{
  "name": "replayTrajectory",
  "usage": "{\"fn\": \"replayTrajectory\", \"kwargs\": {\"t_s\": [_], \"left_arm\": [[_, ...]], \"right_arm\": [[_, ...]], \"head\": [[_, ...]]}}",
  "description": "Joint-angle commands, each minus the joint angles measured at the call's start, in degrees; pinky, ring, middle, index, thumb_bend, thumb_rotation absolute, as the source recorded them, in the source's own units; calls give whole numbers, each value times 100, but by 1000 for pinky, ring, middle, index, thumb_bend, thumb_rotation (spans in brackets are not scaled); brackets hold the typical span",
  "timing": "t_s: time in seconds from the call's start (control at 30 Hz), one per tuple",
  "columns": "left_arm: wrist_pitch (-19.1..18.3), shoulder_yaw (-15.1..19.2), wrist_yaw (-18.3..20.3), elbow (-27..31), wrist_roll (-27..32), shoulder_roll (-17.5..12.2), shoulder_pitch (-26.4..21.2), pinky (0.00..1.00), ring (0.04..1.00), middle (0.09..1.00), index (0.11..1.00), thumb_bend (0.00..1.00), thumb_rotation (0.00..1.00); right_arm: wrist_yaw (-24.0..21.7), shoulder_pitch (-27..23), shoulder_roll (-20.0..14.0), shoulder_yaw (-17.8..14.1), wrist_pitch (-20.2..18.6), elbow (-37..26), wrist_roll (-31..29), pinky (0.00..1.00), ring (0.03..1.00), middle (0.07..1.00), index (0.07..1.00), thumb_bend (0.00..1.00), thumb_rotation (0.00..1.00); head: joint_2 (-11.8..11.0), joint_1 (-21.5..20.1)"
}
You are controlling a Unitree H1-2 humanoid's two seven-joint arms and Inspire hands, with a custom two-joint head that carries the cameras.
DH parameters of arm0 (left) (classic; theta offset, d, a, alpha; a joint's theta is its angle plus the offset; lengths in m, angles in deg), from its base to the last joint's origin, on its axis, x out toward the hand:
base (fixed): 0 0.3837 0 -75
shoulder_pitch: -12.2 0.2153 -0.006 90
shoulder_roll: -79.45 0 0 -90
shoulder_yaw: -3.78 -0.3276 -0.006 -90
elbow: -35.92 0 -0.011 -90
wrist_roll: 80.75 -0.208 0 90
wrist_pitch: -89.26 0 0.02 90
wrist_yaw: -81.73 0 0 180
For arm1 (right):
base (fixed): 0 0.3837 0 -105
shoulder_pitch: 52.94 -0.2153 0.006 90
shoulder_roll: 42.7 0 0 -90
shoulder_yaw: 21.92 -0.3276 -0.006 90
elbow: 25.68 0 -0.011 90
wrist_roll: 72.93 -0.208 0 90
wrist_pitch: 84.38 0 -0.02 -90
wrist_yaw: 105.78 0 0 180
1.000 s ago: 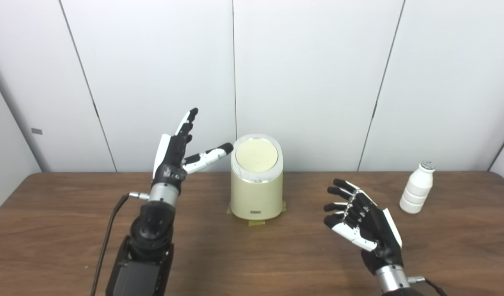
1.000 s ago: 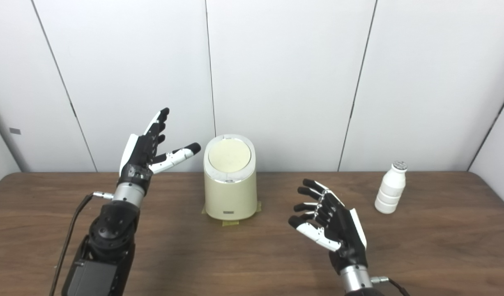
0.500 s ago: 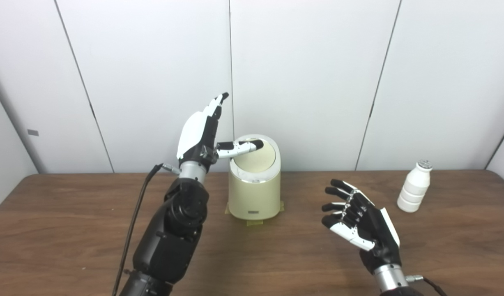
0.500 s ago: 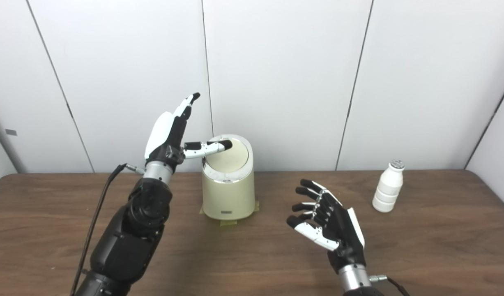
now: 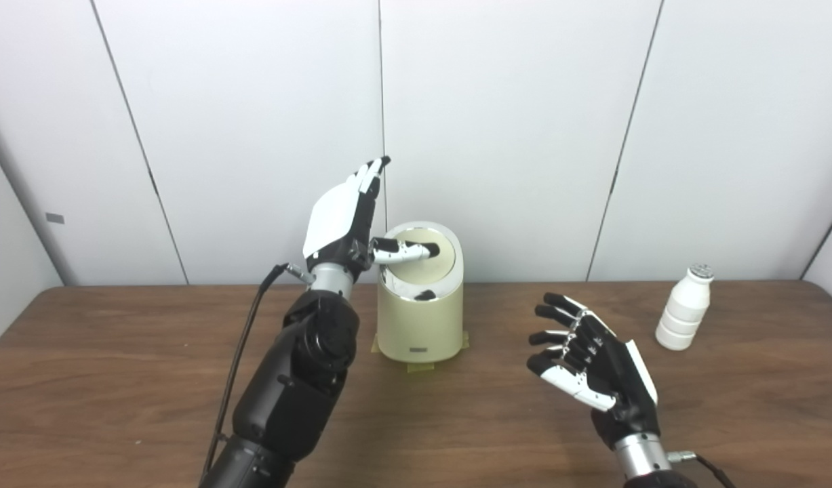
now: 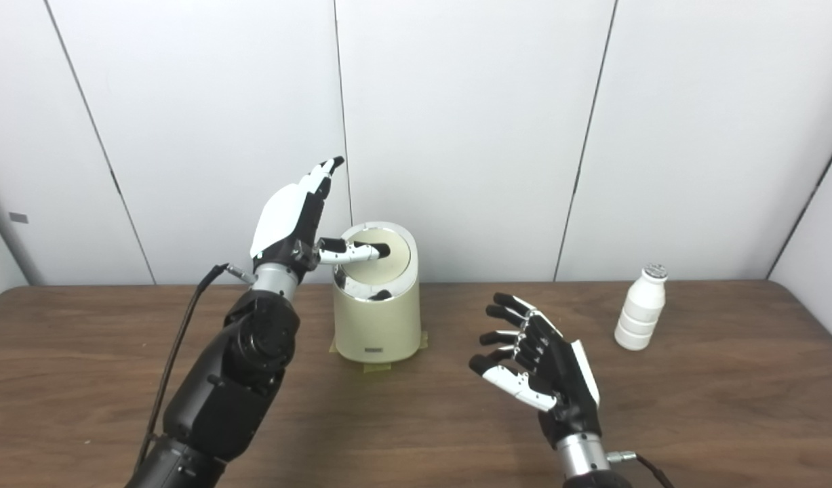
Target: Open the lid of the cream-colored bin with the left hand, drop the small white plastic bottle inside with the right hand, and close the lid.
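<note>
Cream-colored plastic marks the bin (image 5: 420, 318) standing at the back of the brown wooden worktop (image 5: 117, 379), close to the white panelled wall (image 5: 524, 135), in the left eye view. Strips of tape (image 5: 421, 367) show at its base. The left hand (image 5: 344, 220) is raised beside the bin's left shoulder, fingers close together and pointing upward, holding nothing, while its thumb (image 5: 405, 251) reaches across the round lid (image 5: 422, 263) and its dark tip rests on the lid's surface. The lid appears shut, with a dark reflection on the rim near its front edge. The right hand (image 5: 592, 369) hovers above the worktop to the right of the bin, palm turned toward the left, fingers loosely curled and apart, empty. The small white plastic bottle (image 5: 685, 308) stands upright near the worktop's right rear corner, well apart from both hands and from the bin.

Seen from the right eye view, the same bin (image 6: 376, 318) sits a little further left in the picture. The left hand (image 6: 293, 224) again stands wide beside it, thumb laid over the lid (image 6: 378, 261). A black cable (image 6: 178, 339) runs down from the left wrist. The right hand (image 6: 544, 373) hangs empty with fingers apart, between the bin and the bottle (image 6: 641, 308), touching neither. The bottle's ridged body and grey cap are plain to see.
</note>
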Motion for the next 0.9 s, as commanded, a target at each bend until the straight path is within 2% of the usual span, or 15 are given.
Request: {"fn": "replayTrajectory", "kwargs": {"t_s": [0.0, 0.33, 0.43, 0.67, 0.87], "left_arm": [[47, 20, -118, 86, -93, -43, -328, 1000, 1000, 1000, 1000, 921, 221], [149, -53, -223, -86, -236, -129, -283, 1000, 1000, 1000, 1000, 883, 143], [181, -63, -252, -144, -249, -133, -286, 1000, 1000, 1000, 1000, 865, 127], [314, -120, -444, -406, -277, -80, -343, 1000, 1000, 1000, 1000, 852, 131], [329, -337, -609, -725, -483, -39, -429, 1000, 1000, 1000, 1000, 872, 167]], "right_arm": [[44, -229, 0, -9, 230, -124, 24, 450, 595, 752, 765, 705, 315], [65, -233, 21, 0, 212, -133, 43, 450, 591, 745, 760, 719, 323], [71, -227, 42, 14, 186, -190, 40, 449, 592, 747, 760, 689, 294], [25, -227, 75, 32, 195, -210, -56, 448, 590, 750, 762, 687, 287], [43, -223, 104, 61, 193, -266, -25, 442, 580, 747, 760, 681, 281]], "head": [[8, -7], [19, -14], [15, -18], [13, -36], [26, -72]]}}
